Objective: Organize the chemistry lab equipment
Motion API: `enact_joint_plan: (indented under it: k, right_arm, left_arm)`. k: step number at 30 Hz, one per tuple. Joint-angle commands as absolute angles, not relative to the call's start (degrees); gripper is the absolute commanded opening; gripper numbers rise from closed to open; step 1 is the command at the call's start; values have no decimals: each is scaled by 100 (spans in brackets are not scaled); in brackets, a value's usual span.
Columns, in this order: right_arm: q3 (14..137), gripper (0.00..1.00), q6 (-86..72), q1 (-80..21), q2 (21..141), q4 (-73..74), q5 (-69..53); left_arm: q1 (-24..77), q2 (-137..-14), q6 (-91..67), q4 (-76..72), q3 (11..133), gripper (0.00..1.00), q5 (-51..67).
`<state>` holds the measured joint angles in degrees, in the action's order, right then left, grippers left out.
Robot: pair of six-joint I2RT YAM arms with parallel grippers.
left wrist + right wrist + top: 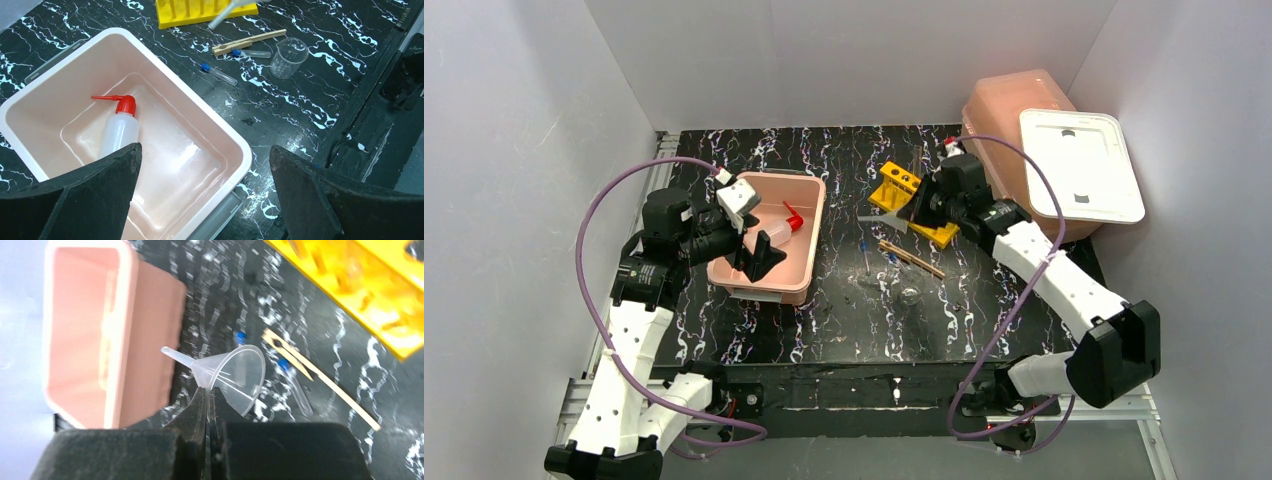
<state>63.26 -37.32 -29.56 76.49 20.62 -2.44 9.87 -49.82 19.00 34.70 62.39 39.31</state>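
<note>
A translucent white bottle with a red cap (781,230) lies in the near pink tub (816,215); it also shows in the left wrist view (120,131). My left gripper (749,236) hangs open and empty over that tub's near right corner (205,147). My right gripper (912,212) is shut on the rim of a small clear funnel (235,372) and holds it above the table beside the yellow tube rack (904,192). A thin brown wooden holder (911,258), two blue-capped clear tubes (218,74) (251,52) and a small clear beaker (910,296) lie on the table.
A second pink tub (1009,110) stands at the back right with a white rectangular lid (1079,165) leaning over it. The near pink tub's side (150,340) is left of the funnel. White walls close in the black marbled table (844,330).
</note>
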Motion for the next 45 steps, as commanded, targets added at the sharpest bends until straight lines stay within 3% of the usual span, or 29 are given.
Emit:
enact_joint_plan:
  k: [1, 19, 32, 37, 45]
  right_arm:
    - [7311, 1, -3602, -3192, 7579, 2047, -657]
    - [12695, 1, -2998, -4566, 11963, 2934, -1484]
    - [12252, 2, -3021, -4679, 12469, 2454, -932]
    - [12233, 12, -3033, -4710, 12533, 2248, -523]
    - [12436, 41, -2896, -4741, 12362, 2144, -335]
  left_arm:
    - [967, -4927, 1688, 3346, 6416, 99, 3855]
    - [960, -4614, 1881, 3616, 6517, 99, 3567]
    - [954, -4546, 1890, 3579, 6451, 100, 3855]
    - [961, -4541, 1864, 3585, 6505, 99, 3926]
    - [959, -4491, 1951, 3664, 6496, 100, 3964]
